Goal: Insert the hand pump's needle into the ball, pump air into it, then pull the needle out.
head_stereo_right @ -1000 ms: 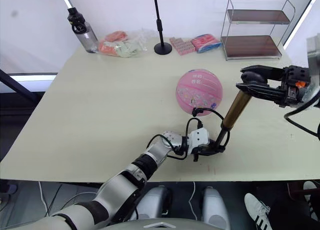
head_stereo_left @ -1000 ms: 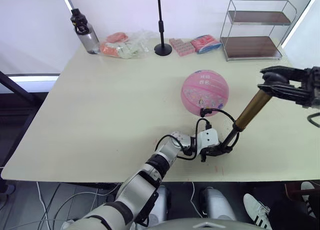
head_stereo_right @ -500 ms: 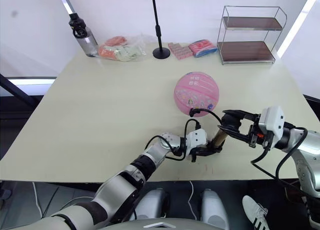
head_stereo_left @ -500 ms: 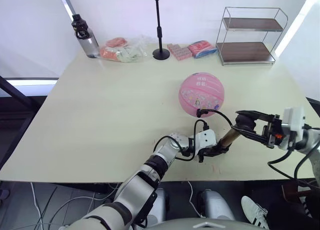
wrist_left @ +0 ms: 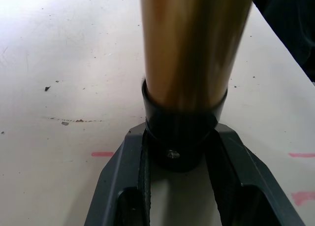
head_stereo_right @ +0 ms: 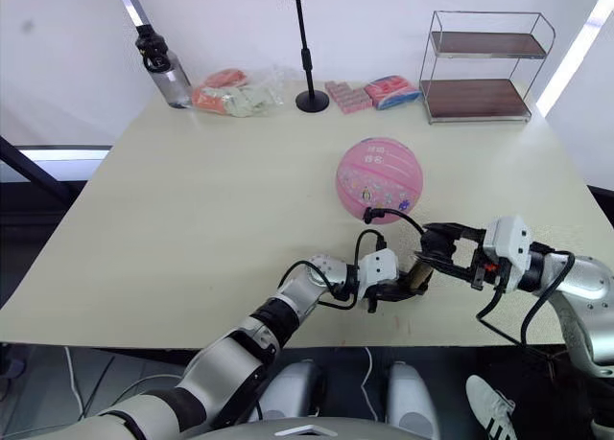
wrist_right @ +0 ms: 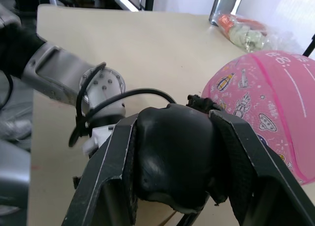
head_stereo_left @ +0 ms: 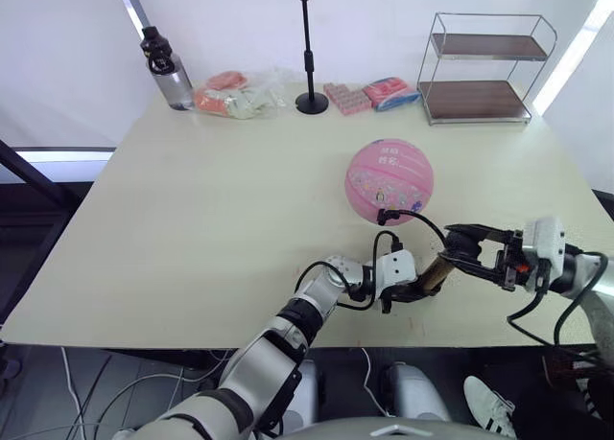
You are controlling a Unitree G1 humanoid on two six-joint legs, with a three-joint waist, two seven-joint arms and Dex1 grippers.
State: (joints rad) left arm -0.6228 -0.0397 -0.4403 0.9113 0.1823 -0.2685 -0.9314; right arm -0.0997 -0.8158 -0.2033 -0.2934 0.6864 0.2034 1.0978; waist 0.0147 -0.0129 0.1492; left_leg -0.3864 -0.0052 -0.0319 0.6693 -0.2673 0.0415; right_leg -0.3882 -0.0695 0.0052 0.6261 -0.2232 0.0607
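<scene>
Now both grippers hold the pump near the front edge of the pale beige table (head_stereo_left: 192,220), needle seated in the ball.

Largest first: the round pink rubber ball (head_stereo_left: 389,180) sits right of the table's middle, just beyond the slim bronze-gold hand pump (head_stereo_left: 436,272), which leans low between the arms. The right gripper (wrist_right: 172,162) is clamped on the pump's black handle (wrist_right: 172,157), and the left gripper (wrist_left: 179,157) pinches the black base cap (wrist_left: 179,137) against the tabletop. A thin black hose (head_stereo_left: 414,217) loops up to the tiny needle's black fitting (head_stereo_left: 382,215), which touches the ball's near side. My worry is that a crooked stroke could drag the hose, roll the unbraced ball and bend or pop the needle; the base cap might also slip from the narrow pinch.
</scene>
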